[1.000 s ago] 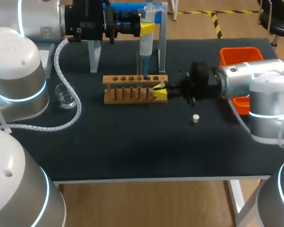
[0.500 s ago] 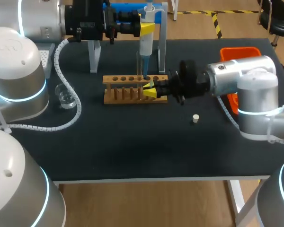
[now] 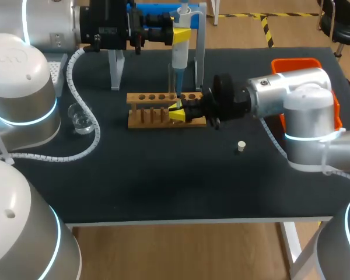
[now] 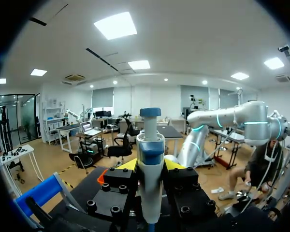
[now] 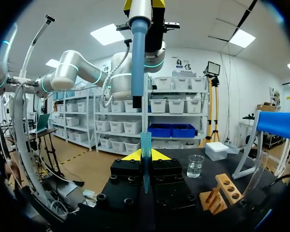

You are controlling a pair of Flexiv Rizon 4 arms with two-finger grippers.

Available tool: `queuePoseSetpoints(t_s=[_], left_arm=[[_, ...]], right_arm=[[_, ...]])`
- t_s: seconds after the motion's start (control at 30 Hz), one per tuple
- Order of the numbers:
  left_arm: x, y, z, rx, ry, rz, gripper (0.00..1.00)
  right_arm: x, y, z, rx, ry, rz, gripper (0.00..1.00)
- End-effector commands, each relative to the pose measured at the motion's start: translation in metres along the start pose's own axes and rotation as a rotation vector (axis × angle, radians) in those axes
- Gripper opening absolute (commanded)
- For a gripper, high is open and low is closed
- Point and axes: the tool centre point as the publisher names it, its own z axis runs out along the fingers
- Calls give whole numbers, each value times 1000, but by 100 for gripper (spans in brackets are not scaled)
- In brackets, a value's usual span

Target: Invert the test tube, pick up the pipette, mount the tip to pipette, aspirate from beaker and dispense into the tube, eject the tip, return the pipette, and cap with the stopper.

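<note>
My left gripper (image 3: 181,33) is shut on the white and blue pipette (image 3: 178,55) and holds it upright above the wooden tube rack (image 3: 157,114). In the left wrist view the pipette (image 4: 150,159) stands between the yellow fingers of the left gripper (image 4: 150,166). My right gripper (image 3: 176,112) is at the rack's front, shut on a translucent pipette tip (image 5: 145,154) that points down. In the right wrist view the pipette (image 5: 138,53) hangs straight over the tip with a small gap. A beaker (image 3: 81,120) stands at the left. The white stopper (image 3: 241,146) lies to the right.
A blue-topped pipette stand (image 3: 114,70) rises behind the rack. An orange bin (image 3: 296,67) sits at the back right behind my right arm. A pale tip box (image 3: 58,67) is at the far left. The beaker (image 5: 195,166) and rack (image 5: 222,191) lie beyond my right gripper.
My right arm has slid left along the rack's front, bringing the tip under the pipette. The left arm and pipette have stayed put.
</note>
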Motion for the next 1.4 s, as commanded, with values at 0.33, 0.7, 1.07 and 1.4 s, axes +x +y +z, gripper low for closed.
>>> queuePoseSetpoints(t_s=[0.33, 0.7, 1.07, 1.4], left_arm=[[0, -1, -2, -1, 3, 0, 0], [0, -1, -2, -1, 3, 0, 0], [0, -1, -2, -1, 3, 0, 0], [0, -1, -2, -1, 3, 0, 0]], right_arm=[[1, 5, 0, -1, 2, -8, 0], [5, 11, -3, -2, -2, -13, 0], [8, 18, -2, -11, 8, -22, 0], [9, 23, 0, -12, 16, -30, 0]])
